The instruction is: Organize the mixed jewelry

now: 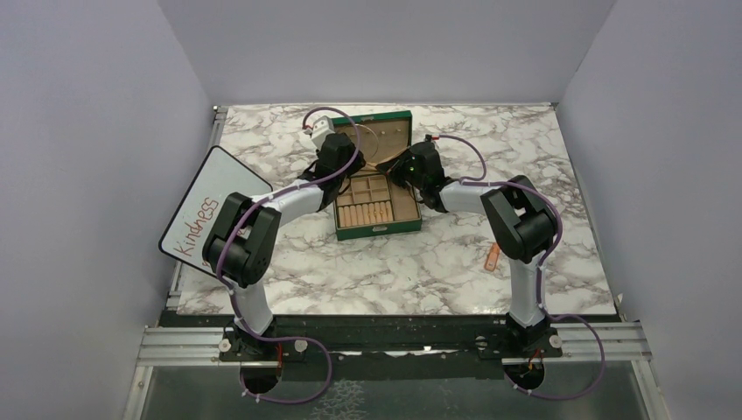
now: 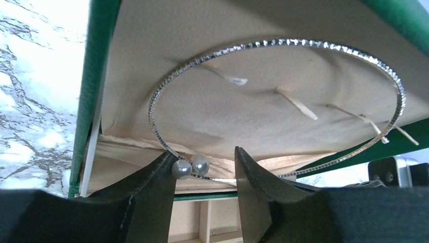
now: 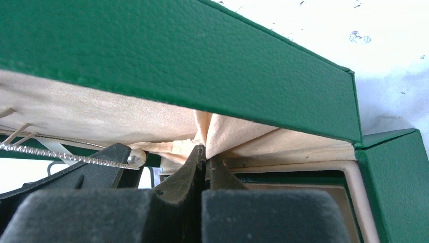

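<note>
Partly, left tool (image 2: 203,155) hides necklace loop (image 2: 283,41).

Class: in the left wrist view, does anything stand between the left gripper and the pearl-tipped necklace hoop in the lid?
Nothing visible does. The left gripper is open, the pearl ends of the necklace hoop between its fingers. The right gripper pinches the beige lining off to one side.

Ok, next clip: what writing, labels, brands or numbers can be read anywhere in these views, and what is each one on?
"Kindness": handwritten in reddish marker on the white board at the table's left edge.
Orange marker: any print on it is too small to read.
Green box: no lettering shows in any view.
</note>
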`<state>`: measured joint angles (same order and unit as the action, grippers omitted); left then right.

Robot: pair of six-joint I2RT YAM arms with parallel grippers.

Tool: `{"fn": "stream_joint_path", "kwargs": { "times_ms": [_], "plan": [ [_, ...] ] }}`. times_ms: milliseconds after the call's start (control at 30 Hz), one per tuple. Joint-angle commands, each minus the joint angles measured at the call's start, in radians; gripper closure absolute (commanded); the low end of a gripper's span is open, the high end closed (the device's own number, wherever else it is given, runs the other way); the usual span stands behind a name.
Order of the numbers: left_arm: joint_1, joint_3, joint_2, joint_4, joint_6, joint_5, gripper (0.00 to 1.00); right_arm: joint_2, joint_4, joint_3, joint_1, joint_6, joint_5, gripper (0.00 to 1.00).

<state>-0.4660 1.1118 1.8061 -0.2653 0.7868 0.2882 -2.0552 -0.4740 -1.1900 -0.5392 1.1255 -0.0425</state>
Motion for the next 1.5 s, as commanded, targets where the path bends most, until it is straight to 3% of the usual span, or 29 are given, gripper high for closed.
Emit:
{"fn": "stream_joint_path", "kwargs": {
  "times_ms": [0,600,1200,1467],
  "plan": [
    [0.013,0.055,0.011,0.001,0.073,-0.008,0.54,-0.032,0.080,0.021,-0.020,-0.003,-0.098,0.99],
    [0.039,0.174,-0.004,0.251,0.216,-0.019,0.52,0.032,0.149,0.007,-0.018,-0.012,-0.097,0.99],
    [0.041,0.208,0.021,0.329,0.303,-0.005,0.52,0.071,0.139,0.054,-0.018,-0.071,-0.113,0.99],
    [0.041,0.217,0.030,0.369,0.316,0.017,0.46,0.085,0.143,0.069,-0.018,-0.072,-0.117,0.99]
  ]
}}
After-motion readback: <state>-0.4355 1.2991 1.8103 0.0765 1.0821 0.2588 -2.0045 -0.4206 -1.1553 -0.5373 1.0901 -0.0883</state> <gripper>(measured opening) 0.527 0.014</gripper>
